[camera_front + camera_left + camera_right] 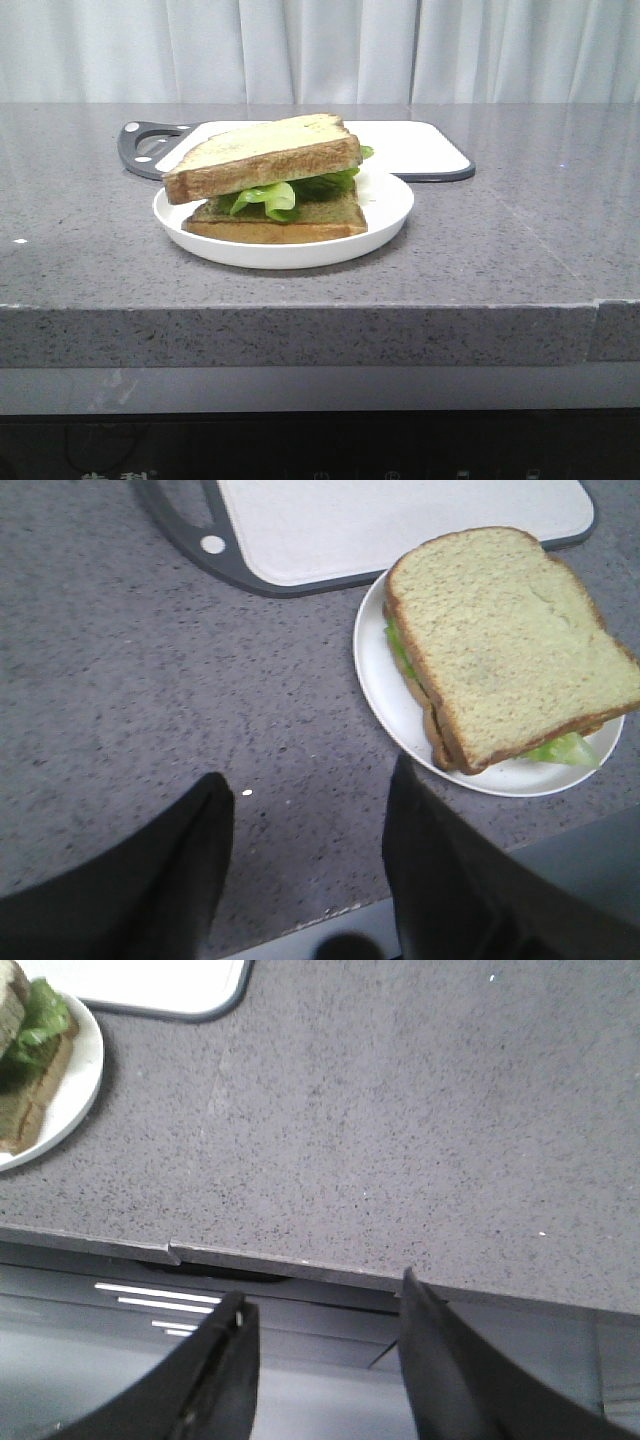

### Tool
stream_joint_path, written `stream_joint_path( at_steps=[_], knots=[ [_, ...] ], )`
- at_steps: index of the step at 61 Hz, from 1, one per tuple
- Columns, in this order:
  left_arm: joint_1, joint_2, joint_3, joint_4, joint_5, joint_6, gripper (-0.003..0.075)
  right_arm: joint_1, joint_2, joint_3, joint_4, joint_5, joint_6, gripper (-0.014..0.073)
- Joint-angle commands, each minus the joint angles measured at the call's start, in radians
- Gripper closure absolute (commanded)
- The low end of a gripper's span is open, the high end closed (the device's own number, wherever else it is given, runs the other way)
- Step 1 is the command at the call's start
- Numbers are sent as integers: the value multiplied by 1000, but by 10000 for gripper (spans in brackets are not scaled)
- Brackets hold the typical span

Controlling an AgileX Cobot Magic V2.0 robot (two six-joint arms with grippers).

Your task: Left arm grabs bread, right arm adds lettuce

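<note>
Left wrist view is showing the left tool (pixel 305 865) hanging with its two broad black fingers (pixel 450 880) spread apart, gripping nothing, above the speckled grey table (pixel 150 680) near its front edge. Right wrist view is showing the right tool (pixel 320 1360) with its fingers likewise spread and empty, sitting out past the table's front edge, well apart from the food.

No brand or readable writing is showing on anything up on the table; a few pale marks along the dark strip below the table's front are too small to read.

Just beside the left tool, the bread (pixel 262 155) is lying as the top slice of a sandwich on a white plate (pixel 385 215). It is sitting tilted, its right side raised. The lettuce (pixel 268 197) is resting between it and a thinner bottom slice (pixel 285 222), with ruffled green edges poking out at the front and at the right rear corner. Behind the plate, a white cutting board (pixel 420 145) with a dark grey rim and handle loop is lying flat, the plate's far edge overlapping it from the front view.
</note>
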Motion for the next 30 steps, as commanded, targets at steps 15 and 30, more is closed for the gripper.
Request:
stream_joint_path(
  at_steps=[15,30],
  knots=[
    [-5,-241,39,192,-25,-128,366,-5,-67,-19,41,-52,24,241],
    [-5,-327,153,227,-85,-133,383,-5,-67,-19,41,-53,23,274]
  ],
)
